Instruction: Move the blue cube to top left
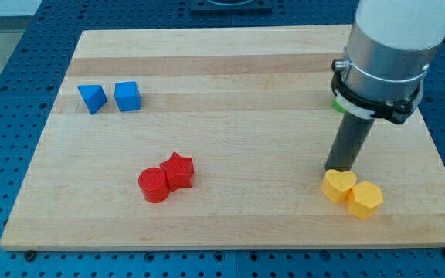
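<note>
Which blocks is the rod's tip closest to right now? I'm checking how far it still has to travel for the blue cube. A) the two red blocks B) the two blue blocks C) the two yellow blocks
C: my tip stands right at the yellow heart, with the yellow hexagon beside it, while the blue cube sits far off at the view's left.

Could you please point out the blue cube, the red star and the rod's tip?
blue cube (pixel 127 96), camera view, its front face.
red star (pixel 179 169), camera view, its top face.
my tip (pixel 338 167), camera view, the rod's very end, touching the yellow heart (pixel 338 185).
</note>
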Controlling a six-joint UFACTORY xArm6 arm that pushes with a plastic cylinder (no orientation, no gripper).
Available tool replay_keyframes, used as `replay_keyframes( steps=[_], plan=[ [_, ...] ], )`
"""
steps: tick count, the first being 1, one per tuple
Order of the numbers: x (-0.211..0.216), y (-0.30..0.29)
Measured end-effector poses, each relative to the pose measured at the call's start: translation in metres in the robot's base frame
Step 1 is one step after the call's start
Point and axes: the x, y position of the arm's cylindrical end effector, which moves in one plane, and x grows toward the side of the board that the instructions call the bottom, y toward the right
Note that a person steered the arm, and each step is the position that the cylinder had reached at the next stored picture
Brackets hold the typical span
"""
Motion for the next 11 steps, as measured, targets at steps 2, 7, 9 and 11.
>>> replay_keyframes(
  steps=[2, 7, 9, 11],
  plan=[
    [-0.079, -0.027],
    [-0.105, -0.281],
    [-0.101, -0.287],
    [-0.101, -0.321]
  ],
)
